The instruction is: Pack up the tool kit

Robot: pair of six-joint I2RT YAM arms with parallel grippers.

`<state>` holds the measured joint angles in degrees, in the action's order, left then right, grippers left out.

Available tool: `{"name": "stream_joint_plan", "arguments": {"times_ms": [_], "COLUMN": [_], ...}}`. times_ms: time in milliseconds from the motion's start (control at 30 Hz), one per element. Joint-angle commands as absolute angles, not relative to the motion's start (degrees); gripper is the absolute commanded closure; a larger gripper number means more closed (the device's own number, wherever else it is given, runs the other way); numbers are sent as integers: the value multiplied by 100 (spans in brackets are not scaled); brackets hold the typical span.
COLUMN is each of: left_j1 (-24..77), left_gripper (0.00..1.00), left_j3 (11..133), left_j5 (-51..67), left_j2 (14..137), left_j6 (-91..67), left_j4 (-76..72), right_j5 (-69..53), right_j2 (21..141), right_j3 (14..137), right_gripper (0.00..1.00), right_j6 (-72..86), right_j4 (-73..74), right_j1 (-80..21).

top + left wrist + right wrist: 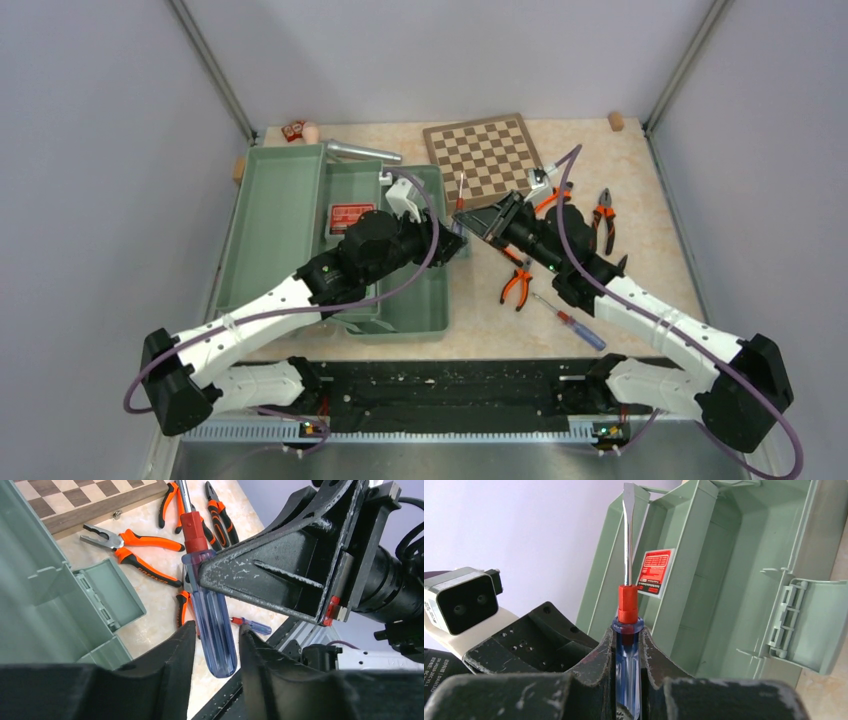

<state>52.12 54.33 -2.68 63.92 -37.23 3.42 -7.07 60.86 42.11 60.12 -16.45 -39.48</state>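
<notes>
– Left wrist view: what does it show?

– A blue-handled screwdriver (pixel 212 625) is held in midair beside the open toolbox (pixel 30 595). The right fingers (pixel 270 575) clamp the upper handle, just below its red collar. The left fingers (pixel 170 655) stand narrowly parted on either side of the handle's butt. A sliver of gap shows on one side, so they are not gripping it.

– What could go wrong from here?

– It looks like a handover. If the right fingers let go before the left ones close, the screwdriver would drop to the surface (pixel 155 610). The left pair reaches only the rounded butt end. A shallow pinch on smooth plastic could let the tool swivel or slip. The two sets of fingers also sit very close, so closing off-line could knock them together.

– And the toolbox?

– The right wrist view looks into it. There are bare green walls and a red label (pixel 655 572), with no tools that I can see. A latch (pixel 809 625) hangs open at its side. In the top view the left arm hides part of the floor. Out on the surface lie several pliers (pixel 515 285) and a second screwdriver (pixel 570 322), with a chessboard (pixel 485 155) nearby.
</notes>
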Motion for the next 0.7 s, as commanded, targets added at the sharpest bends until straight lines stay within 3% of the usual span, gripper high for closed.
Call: {"name": "stream_joint_plan", "arguments": {"times_ms": [0, 67, 167, 400, 533, 667], "left_j1": [5238, 5238, 5238, 5223, 4951, 3811], "left_gripper": [70, 86, 100, 100, 100, 100], "left_j3": [5704, 5745, 5908, 6684, 7224, 7294], "left_j5": [-459, -624, -833, -2351, -3353, -3269], "left_j2": [6244, 6127, 5967, 5691, 5622, 5412], "left_j6": [-3549, -3449, -3236, -2673, -2540, -2258], "left_j4": [202, 395, 856, 3047, 4559, 5298], "right_j5": [-822, -843, -888, -356, 354, 1178], "right_j2": [6145, 6154, 6152, 5753, 5398, 4956], "right_j3": [4403, 4403, 4408, 4605, 4578, 4439], "right_gripper": [100, 98, 74, 31, 15, 8], "right_j6": [5976, 5894, 5743, 4564, 3787, 3307], "right_j4": [-2095, -2050, -1947, -679, 328, 1141], "right_j1": [-4043, -4047, -4049, -4045, -4034, -4035]}}
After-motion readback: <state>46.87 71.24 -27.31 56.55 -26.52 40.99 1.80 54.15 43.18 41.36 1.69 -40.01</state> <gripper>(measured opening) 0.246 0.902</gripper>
